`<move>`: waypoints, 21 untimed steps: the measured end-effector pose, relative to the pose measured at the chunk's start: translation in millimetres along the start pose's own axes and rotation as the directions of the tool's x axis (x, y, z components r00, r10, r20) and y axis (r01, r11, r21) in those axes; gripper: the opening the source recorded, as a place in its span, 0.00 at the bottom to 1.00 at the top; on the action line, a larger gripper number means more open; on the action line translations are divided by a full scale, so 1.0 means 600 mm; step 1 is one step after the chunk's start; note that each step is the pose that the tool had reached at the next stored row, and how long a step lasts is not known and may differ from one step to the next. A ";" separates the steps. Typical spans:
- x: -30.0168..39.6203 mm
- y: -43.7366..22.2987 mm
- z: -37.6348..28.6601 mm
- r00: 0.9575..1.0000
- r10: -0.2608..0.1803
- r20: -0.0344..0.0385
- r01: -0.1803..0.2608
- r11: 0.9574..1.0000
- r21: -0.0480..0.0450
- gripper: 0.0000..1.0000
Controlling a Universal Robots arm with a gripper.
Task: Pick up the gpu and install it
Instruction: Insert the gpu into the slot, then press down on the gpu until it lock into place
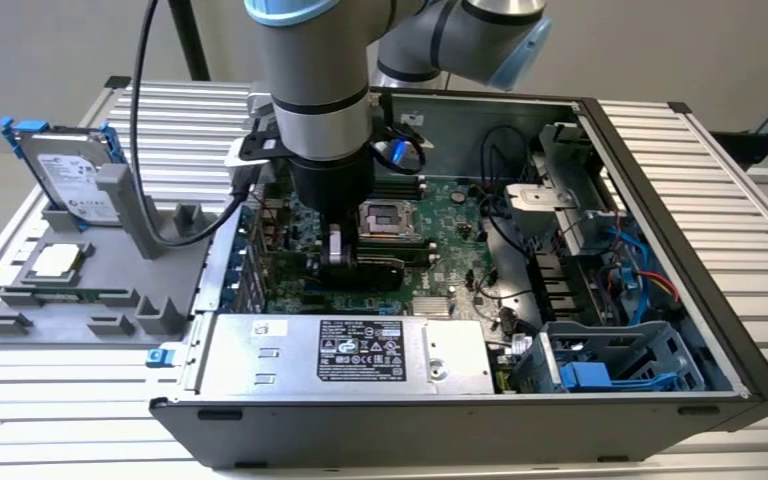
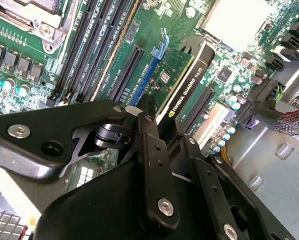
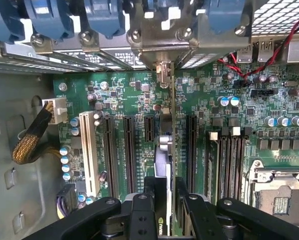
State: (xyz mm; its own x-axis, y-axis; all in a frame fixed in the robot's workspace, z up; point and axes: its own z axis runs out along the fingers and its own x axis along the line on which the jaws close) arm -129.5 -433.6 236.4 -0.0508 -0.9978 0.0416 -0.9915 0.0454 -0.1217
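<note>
First wrist view: thin flat gpu (image 3: 164,165) upright btwn black jaws, over mobo (image 3: 269,125).

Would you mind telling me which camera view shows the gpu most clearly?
The second wrist view: the gpu shows its black shroud edge and green board, standing on edge over the motherboard in the tool. The first wrist view shows it edge-on, a thin line. The exterior view shows a dark strip beneath the arm.
</note>
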 end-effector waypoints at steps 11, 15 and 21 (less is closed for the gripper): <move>0.000 -0.001 -0.001 1.000 -0.001 0.000 0.001 1.000 0.000 1.00; 0.001 -0.005 -0.030 1.000 0.000 0.000 0.000 1.000 0.000 1.00; 0.003 -0.010 -0.074 1.000 0.000 0.000 0.000 1.000 0.000 1.00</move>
State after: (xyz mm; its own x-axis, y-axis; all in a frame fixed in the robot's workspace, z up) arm -129.0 -433.6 281.4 -0.0513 -0.9978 0.0417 -0.9915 0.0459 -0.1217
